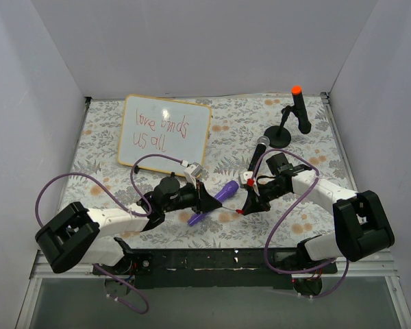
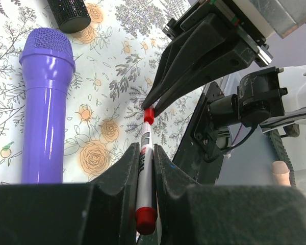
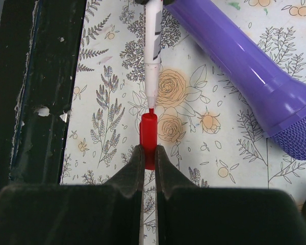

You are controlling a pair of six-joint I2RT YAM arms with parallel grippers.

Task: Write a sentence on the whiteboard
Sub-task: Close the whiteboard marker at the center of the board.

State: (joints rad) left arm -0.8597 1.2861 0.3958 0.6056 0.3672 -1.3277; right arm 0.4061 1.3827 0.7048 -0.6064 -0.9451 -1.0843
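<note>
Mid-frame, the left claw [image 2: 145, 154] pinches a marker [image 2: 146, 135] whose tip touches the red cap [image 3: 148, 130] clamped in the right claw [image 3: 148, 153], below the whiteboard [image 1: 192, 144].

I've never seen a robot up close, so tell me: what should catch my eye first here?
Two hands meet mid-table: the left hand holds a red marker, its tip at the red cap pinched in the right hand. A purple microphone lies beside them, and the whiteboard at the back left carries red handwriting.

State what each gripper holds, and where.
Left gripper grips the marker by its barrel; right gripper pinches the red cap at its closed end.
</note>
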